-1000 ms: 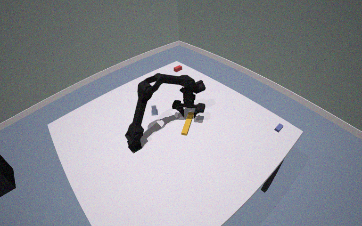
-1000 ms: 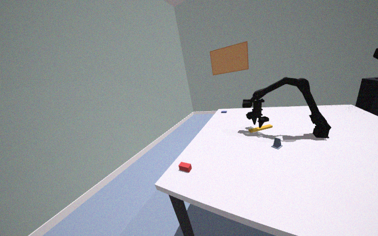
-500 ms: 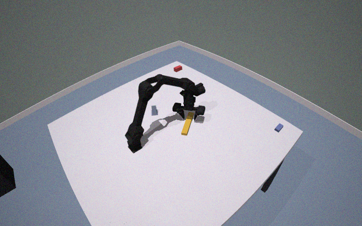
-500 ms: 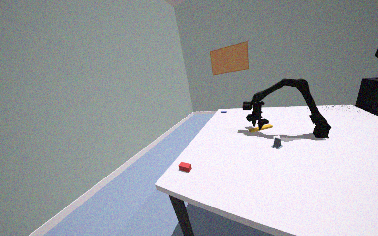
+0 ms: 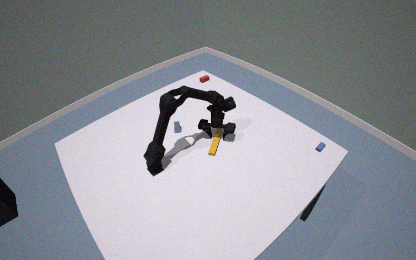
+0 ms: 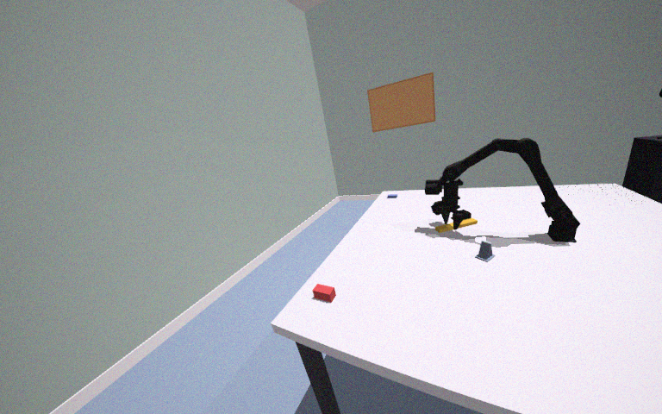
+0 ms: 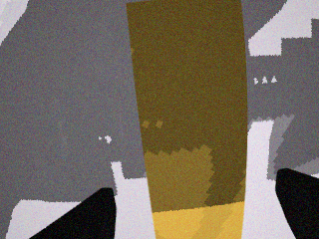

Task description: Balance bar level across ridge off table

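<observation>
The yellow bar (image 5: 212, 149) (image 6: 469, 222) (image 7: 189, 75) lies flat on the white table (image 5: 171, 214) (image 6: 561, 312). My gripper (image 5: 216, 137) (image 6: 451, 226) (image 7: 198, 190) is open and points down over the bar's end that is farther from the arm base. Its fingers stand on either side of the bar, with a gap on each side in the wrist view, close to table height. The small grey-blue ridge (image 5: 177, 127) (image 6: 484, 250) stands on the table apart from the bar, with nothing on it. The ridge is not in the wrist view.
A red block (image 5: 204, 79) (image 6: 324, 293) lies near a table corner. A blue block (image 5: 320, 147) (image 6: 391, 196) lies near another corner. The arm base (image 5: 154, 162) (image 6: 562, 227) stands on the table, with the ridge nearer to it than the red block.
</observation>
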